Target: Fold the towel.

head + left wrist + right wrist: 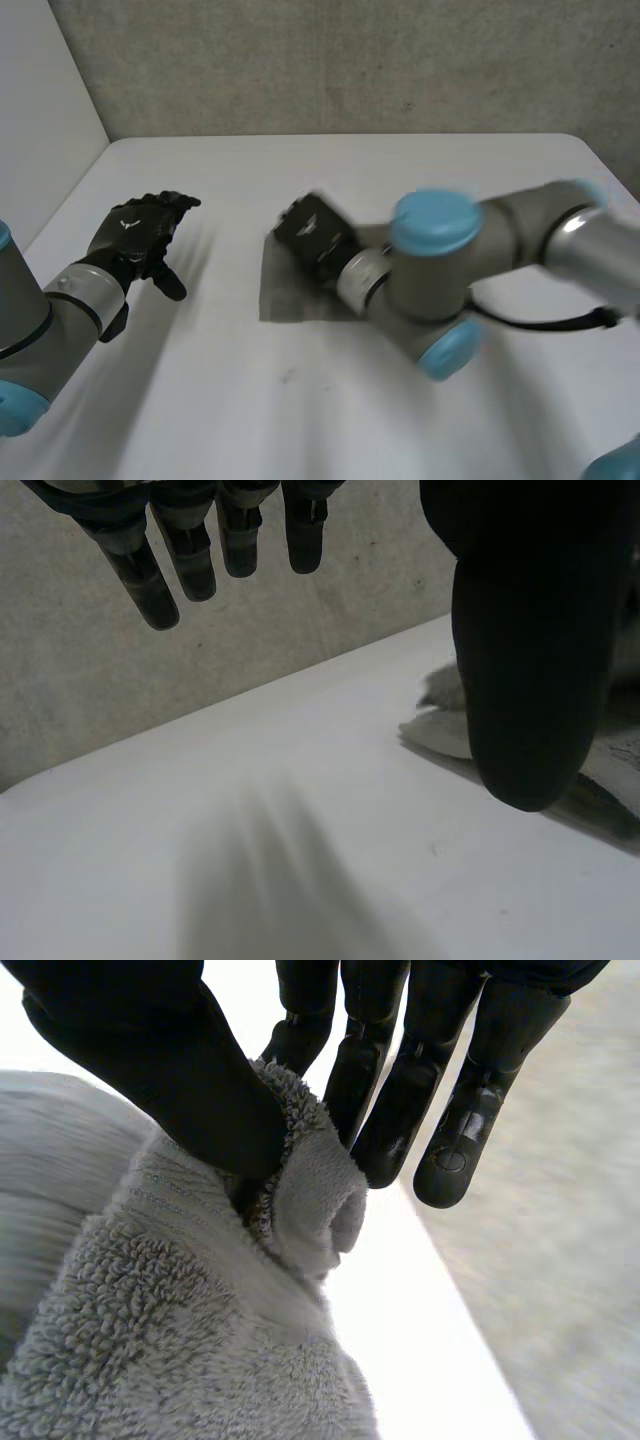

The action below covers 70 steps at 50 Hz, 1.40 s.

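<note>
A grey towel lies in the middle of the white table, partly hidden under my right arm. My right hand is over the towel's far side. In the right wrist view its thumb and fingers pinch a rolled fold of the fluffy towel. My left hand hovers over the table to the left of the towel, apart from it, fingers straight and spread, thumb out, holding nothing. A corner of the towel shows beyond the thumb.
A grey wall runs behind the table's far edge, and a white panel stands at the left. Bare tabletop lies in front of and to the left of the towel.
</note>
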### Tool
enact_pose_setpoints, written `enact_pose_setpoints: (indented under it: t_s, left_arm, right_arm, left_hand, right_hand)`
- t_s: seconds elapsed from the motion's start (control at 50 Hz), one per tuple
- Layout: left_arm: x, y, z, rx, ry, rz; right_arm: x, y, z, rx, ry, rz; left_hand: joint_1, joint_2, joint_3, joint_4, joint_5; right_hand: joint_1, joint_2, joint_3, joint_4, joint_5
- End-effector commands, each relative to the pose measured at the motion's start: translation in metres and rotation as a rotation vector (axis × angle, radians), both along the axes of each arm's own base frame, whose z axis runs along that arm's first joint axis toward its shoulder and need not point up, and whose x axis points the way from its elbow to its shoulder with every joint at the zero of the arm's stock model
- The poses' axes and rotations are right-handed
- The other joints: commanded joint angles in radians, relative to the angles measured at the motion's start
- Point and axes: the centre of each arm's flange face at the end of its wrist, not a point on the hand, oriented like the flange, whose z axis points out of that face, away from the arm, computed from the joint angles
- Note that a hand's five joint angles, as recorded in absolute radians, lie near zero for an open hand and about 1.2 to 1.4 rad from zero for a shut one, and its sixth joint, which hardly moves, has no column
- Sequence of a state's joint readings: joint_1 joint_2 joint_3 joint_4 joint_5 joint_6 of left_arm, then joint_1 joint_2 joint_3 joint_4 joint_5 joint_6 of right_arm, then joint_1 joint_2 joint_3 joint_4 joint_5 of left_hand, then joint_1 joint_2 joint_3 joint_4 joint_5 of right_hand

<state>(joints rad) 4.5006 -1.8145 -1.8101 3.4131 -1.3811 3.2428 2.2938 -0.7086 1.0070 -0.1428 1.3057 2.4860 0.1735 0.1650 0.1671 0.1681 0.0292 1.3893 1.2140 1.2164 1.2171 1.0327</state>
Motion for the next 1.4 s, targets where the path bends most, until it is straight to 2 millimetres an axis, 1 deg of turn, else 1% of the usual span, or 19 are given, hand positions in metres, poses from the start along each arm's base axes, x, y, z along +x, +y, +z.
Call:
enact_pose_setpoints:
  t_s: [0.02, 0.08, 0.1, 0.12, 0.18, 0.22, 0.3, 0.44, 0.56, 0.66, 0.76, 0.94, 1.0, 1.08, 1.12, 1.22, 1.28, 1.34, 1.4]
  left_arm:
    - [0.000, 0.000, 0.000, -0.001, 0.000, 0.001]
    - [0.000, 0.000, 0.000, -0.001, 0.000, 0.001]
    - [0.000, 0.000, 0.000, -0.001, 0.000, 0.001]
    - [0.001, -0.001, 0.000, -0.001, 0.000, 0.003]
    - [0.000, -0.001, 0.001, -0.004, 0.001, 0.001]
    - [0.000, -0.001, 0.001, -0.004, 0.001, 0.001]
    - [0.000, -0.001, 0.001, -0.004, 0.001, 0.000]
    - [-0.003, 0.000, 0.002, -0.010, 0.002, -0.010]
    - [-0.007, 0.001, 0.005, -0.021, 0.004, -0.020]
    - [-0.011, 0.005, 0.006, -0.024, 0.005, -0.037]
    - [-0.012, 0.005, 0.006, -0.022, 0.006, -0.037]
    - [-0.011, 0.009, 0.010, -0.031, 0.009, -0.035]
    - [-0.011, 0.010, 0.012, -0.039, 0.011, -0.035]
    - [-0.010, 0.010, 0.018, -0.055, 0.016, -0.033]
    - [-0.010, 0.010, 0.019, -0.059, 0.018, -0.034]
    - [-0.009, 0.010, 0.024, -0.073, 0.020, -0.029]
    - [-0.009, 0.010, 0.027, -0.080, 0.023, -0.027]
    - [-0.009, 0.009, 0.030, -0.088, 0.023, -0.026]
    - [-0.009, 0.008, 0.032, -0.094, 0.025, -0.024]
  right_arm:
    - [0.015, 0.028, -0.028, 0.045, 0.039, 0.067]
    - [0.014, 0.029, -0.018, 0.049, 0.018, 0.059]
    - [0.012, 0.026, -0.003, 0.049, -0.012, 0.040]
    - [0.008, 0.026, 0.013, 0.064, -0.052, 0.022]
    - [0.002, 0.024, 0.029, 0.095, -0.099, 0.000]
    - [-0.024, 0.003, 0.047, 0.165, -0.166, -0.080]
    - [-0.056, -0.016, 0.053, 0.226, -0.183, -0.174]
    - [-0.130, -0.041, 0.029, 0.368, -0.101, -0.390]
    - [-0.165, -0.046, 0.007, 0.443, -0.073, -0.475]
    - [-0.180, -0.047, -0.014, 0.492, -0.068, -0.486]
    - [-0.186, -0.058, -0.026, 0.444, -0.099, -0.497]
    - [-0.172, -0.082, 0.006, 0.288, -0.149, -0.464]
    - [-0.152, -0.082, 0.023, 0.232, -0.174, -0.420]
    - [-0.084, -0.048, 0.041, 0.170, -0.200, -0.235]
    - [-0.065, -0.036, 0.042, 0.162, -0.203, -0.178]
    - [-0.026, -0.005, 0.031, 0.174, -0.177, -0.049]
    - [-0.005, 0.018, 0.007, 0.221, -0.130, 0.028]
    - [0.004, 0.037, -0.018, 0.282, -0.064, 0.078]
    - [0.004, 0.039, -0.023, 0.283, -0.041, 0.076]
  left_hand:
    - [0.001, 0.010, 0.007, 0.006, -0.029]
    - [0.001, 0.010, 0.007, 0.006, -0.029]
    - [0.001, 0.010, 0.007, 0.006, -0.029]
    - [0.001, 0.010, 0.007, 0.006, -0.029]
    - [0.001, 0.010, 0.007, 0.006, -0.029]
    - [0.001, 0.010, 0.007, 0.006, -0.029]
    - [0.001, 0.010, 0.007, 0.006, -0.029]
    - [0.001, 0.010, 0.007, 0.006, -0.029]
    - [0.001, 0.010, 0.007, 0.006, -0.029]
    - [0.001, 0.010, 0.007, 0.006, -0.029]
    - [0.001, 0.010, 0.007, 0.006, -0.029]
    - [0.001, 0.010, 0.007, 0.006, -0.029]
    - [0.001, 0.010, 0.007, 0.006, -0.029]
    - [0.001, 0.010, 0.007, 0.006, -0.029]
    - [0.001, 0.010, 0.007, 0.006, -0.029]
    - [0.001, 0.010, 0.007, 0.006, -0.029]
    - [0.001, 0.010, 0.007, 0.006, -0.029]
    - [0.001, 0.010, 0.007, 0.006, -0.029]
    - [0.001, 0.010, 0.007, 0.006, -0.029]
  right_hand:
    - [0.007, 0.182, 0.180, 0.179, 0.189]
    - [-0.109, 0.066, 0.063, 0.063, 0.073]
    - [-0.784, -0.608, -0.611, -0.612, -0.602]
    - [-1.215, -1.039, -1.042, -1.043, -1.033]
    - [-1.215, -1.039, -1.042, -1.043, -1.033]
    - [-1.215, -1.039, -1.042, -1.043, -1.033]
    - [-1.215, -1.039, -1.042, -1.043, -1.033]
    - [-1.215, -1.039, -1.042, -1.043, -1.033]
    - [-1.149, -0.973, -0.976, -0.977, -0.967]
    - [-0.802, -0.627, -0.629, -0.630, -0.620]
    - [0.006, 0.181, 0.178, 0.178, 0.188]
    - [0.007, 0.182, 0.180, 0.179, 0.189]
    - [0.007, 0.182, 0.180, 0.179, 0.189]
    - [0.007, 0.182, 0.180, 0.179, 0.189]
    - [0.007, 0.182, 0.180, 0.179, 0.189]
    - [0.007, 0.182, 0.180, 0.179, 0.189]
    - [0.007, 0.182, 0.180, 0.179, 0.189]
    - [0.007, 0.182, 0.180, 0.179, 0.189]
    - [0.007, 0.182, 0.180, 0.179, 0.189]
